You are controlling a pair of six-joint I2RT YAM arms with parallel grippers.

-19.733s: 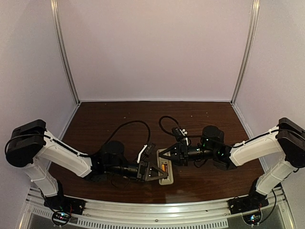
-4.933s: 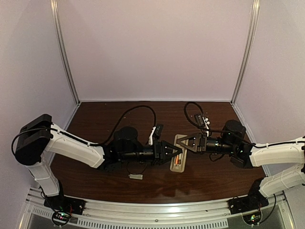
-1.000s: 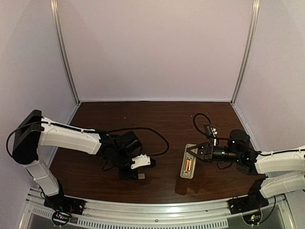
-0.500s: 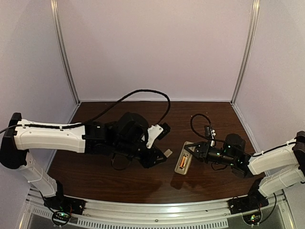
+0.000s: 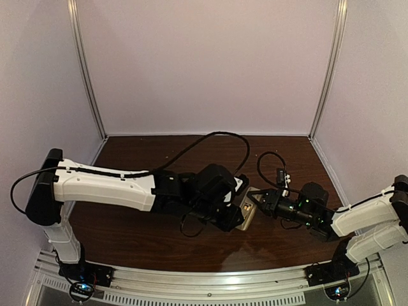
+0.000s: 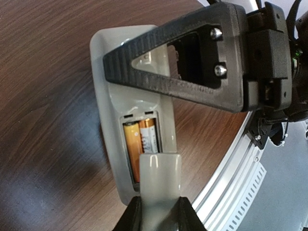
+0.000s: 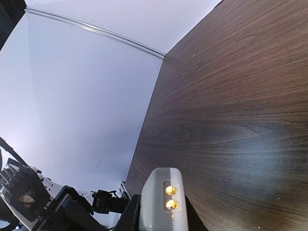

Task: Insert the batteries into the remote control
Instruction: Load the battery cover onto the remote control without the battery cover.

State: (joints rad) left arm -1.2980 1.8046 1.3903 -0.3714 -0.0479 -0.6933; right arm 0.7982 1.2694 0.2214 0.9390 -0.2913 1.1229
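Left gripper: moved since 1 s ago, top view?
Yes. The left gripper has swung right, away from the left frame post, to the remote control, holding the grey plate.

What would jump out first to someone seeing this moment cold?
Two copper-gold batteries lie side by side in the open bay of the remote control. The left gripper holds a pale grey cover plate over the bay's end, and the right gripper clamps the remote's opposite end.

Left gripper [image 6: 160,215] pinching a grey cover [image 6: 160,180] partly over the remote [image 6: 105,120] bay, two batteries [image 6: 140,144] inside; right gripper [image 6: 120,67] clamps the remote.
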